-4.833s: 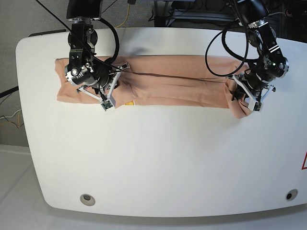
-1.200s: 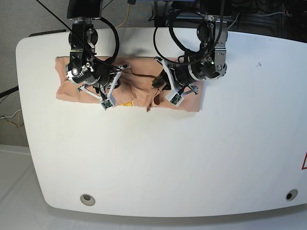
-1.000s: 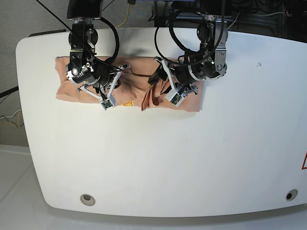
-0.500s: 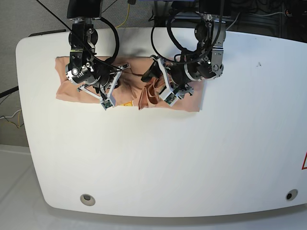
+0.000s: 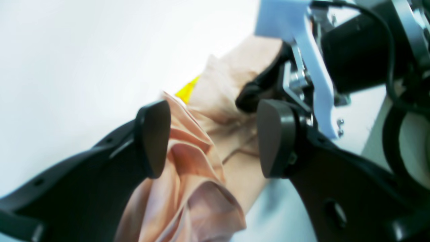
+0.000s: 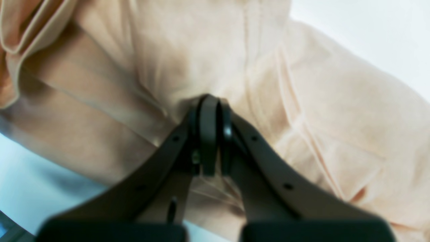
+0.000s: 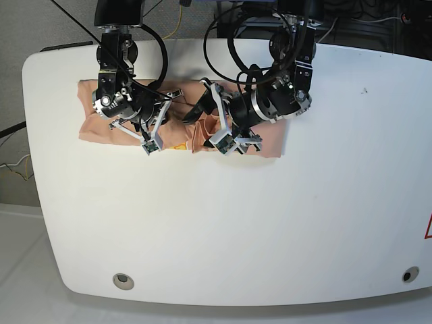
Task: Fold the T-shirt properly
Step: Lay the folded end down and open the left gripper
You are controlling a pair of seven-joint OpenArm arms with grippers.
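**Entry: T-shirt, mid-fold, far edge of worktop**

1. Worktop [image 7: 202, 229]. White, rounded corners. Near half bare apart from two small round fittings [image 7: 122, 281], one by each near corner.

2. T-shirt [image 7: 270, 142]. Peach cloth, bunched in a short strip along the far edge, left of centre. Five seconds ago it lay as a long band reaching toward the far right corner; that end has since been carried across onto the middle. Judgement: the lengthwise fold is laid, but the cloth sits rumpled, with loose layers standing up at the doubled edge, so smoothing is probably needed before it counts as proper.

3. Yellow tag [image 5: 186, 91]. Shows at the near edge of the cloth, between the two claws.

4. Left claw [image 5: 210, 139]. Jaws wide apart, straddling a raised ruffle of cloth without clamping it; it widened within the last second, so the carried end is released.

5. Right claw [image 6: 210, 134]. Jaws shut tight, tips pressed on the cloth at the strip's left part; unmoved throughout.

6. Obstacles. The two claws stand near each other over the cloth; black cables [image 7: 223, 50] loop above the far edge.
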